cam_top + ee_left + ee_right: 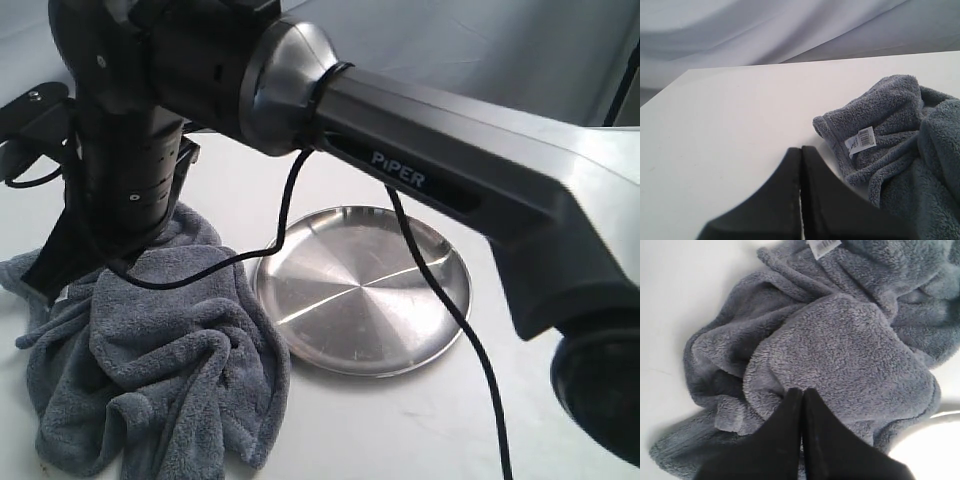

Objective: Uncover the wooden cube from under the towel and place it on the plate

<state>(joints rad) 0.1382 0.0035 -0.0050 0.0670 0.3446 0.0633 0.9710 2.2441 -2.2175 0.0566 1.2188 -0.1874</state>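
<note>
The dark grey towel point(150, 370) lies bunched on the white table, left of the round steel plate point(340, 300). Its white label point(861, 141) shows at one corner. The wooden cube is hidden; no part of it shows in any view. My right arm reaches across the scene, and its gripper point(801, 390) hangs shut well above a rounded mound of the towel point(840, 350), with nothing visible between the fingers. In the exterior view the right gripper point(45, 280) sits over the towel's upper part. My left gripper point(801, 149) is shut above bare table, beside the towel's labelled corner.
The right arm's long grey link point(450, 170) and its black cable point(440, 290) cross above the plate. A black part of the right arm point(30, 110) shows at the far left. A grey cloth backdrop point(765, 30) hangs behind the table's edge.
</note>
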